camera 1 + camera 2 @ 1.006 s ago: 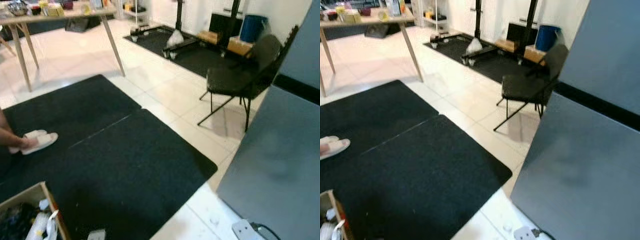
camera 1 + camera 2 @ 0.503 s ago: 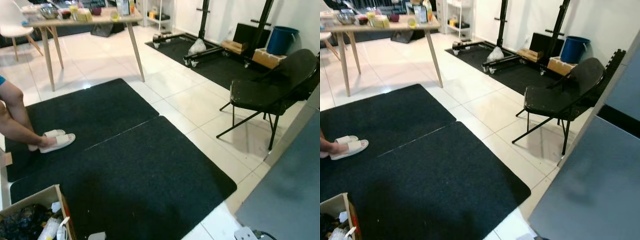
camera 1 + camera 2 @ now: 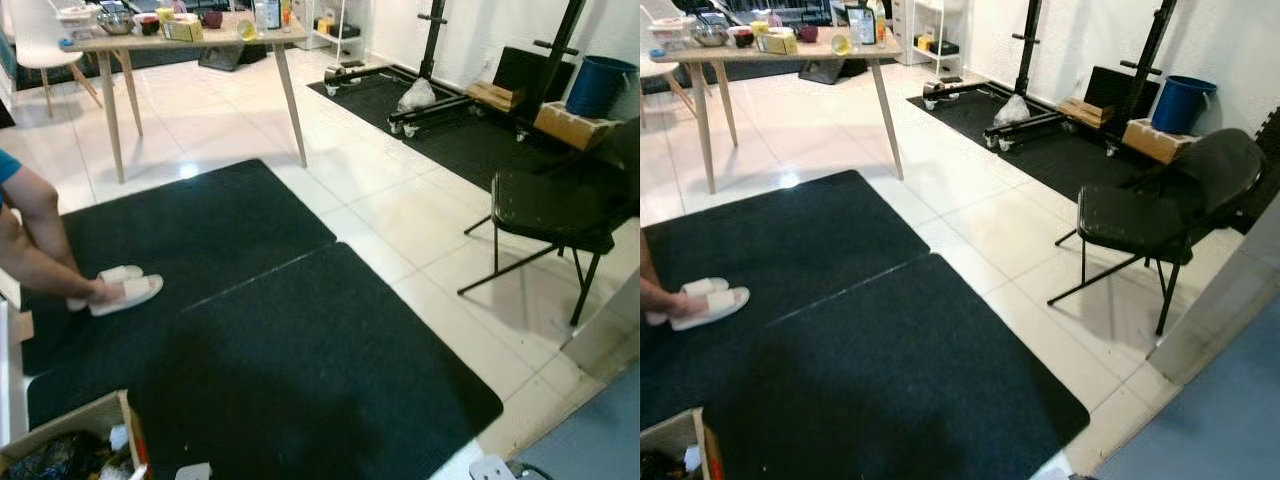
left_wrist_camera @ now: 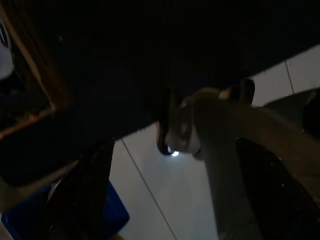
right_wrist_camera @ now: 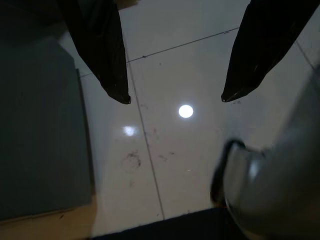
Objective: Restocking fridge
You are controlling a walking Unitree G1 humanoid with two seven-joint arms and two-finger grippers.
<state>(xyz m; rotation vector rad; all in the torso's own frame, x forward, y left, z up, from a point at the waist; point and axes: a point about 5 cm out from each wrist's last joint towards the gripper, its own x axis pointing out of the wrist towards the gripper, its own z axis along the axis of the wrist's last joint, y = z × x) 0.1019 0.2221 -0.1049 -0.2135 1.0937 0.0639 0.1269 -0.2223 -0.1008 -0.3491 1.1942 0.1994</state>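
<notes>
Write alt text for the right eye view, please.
Two black floor mats cover white tiles; a person's slippered foot rests at their left edge. A black folding chair stands right, a wooden table far behind.

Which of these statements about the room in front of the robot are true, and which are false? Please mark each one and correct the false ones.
1. A black folding chair stands on the white tiles, off the black mat. True.
2. The blue bucket stands on the wooden table. False: it stands by the far wall, behind the chair; the wooden table holds bowls and small containers.
3. A person's foot in a pale slipper rests on the black mat. True.
4. The right claw is shut on a bottle. False: its fingers are apart, with bare floor tile between them.
5. The cardboard box lies on the chair seat. False: it sits low at the robot's left, beside the mat.
</notes>
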